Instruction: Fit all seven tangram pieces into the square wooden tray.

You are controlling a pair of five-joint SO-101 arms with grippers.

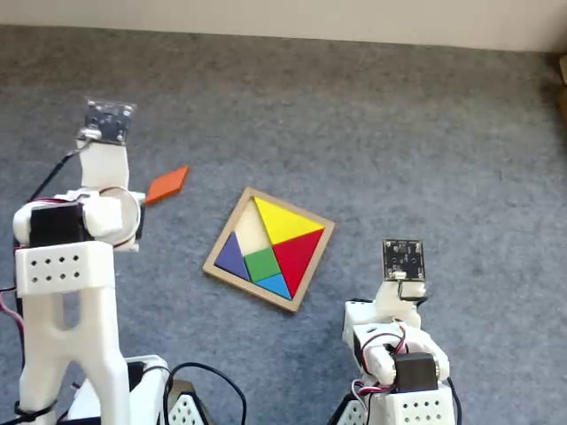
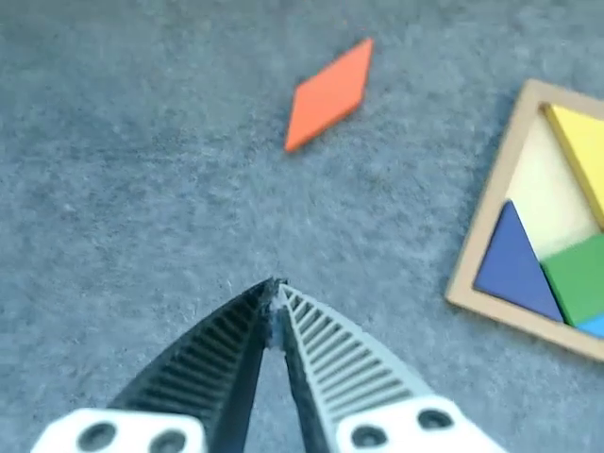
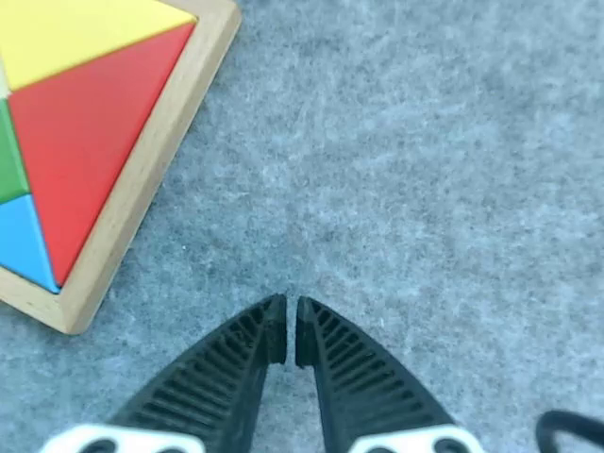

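Note:
The square wooden tray [image 1: 314,268] lies turned like a diamond at the table's middle. It holds a yellow triangle [image 1: 283,221], a red triangle [image 1: 299,257], a green square [image 1: 261,264], a dark blue triangle [image 1: 232,257] and a light blue triangle [image 1: 275,285]. A bare slot [image 1: 251,228] shows along its upper left side. An orange parallelogram [image 1: 166,185] lies on the carpet to the tray's left. My left gripper [image 2: 276,293] is shut and holds nothing, short of the orange parallelogram [image 2: 330,92]. My right gripper [image 3: 286,316] is shut beside the tray's corner [image 3: 142,170].
Grey carpet covers the whole table. The left arm [image 1: 66,266] stands tall at the left, close to the orange piece. The right arm [image 1: 399,354] sits low at the front right of the tray. Cables [image 1: 213,381] run along the front edge.

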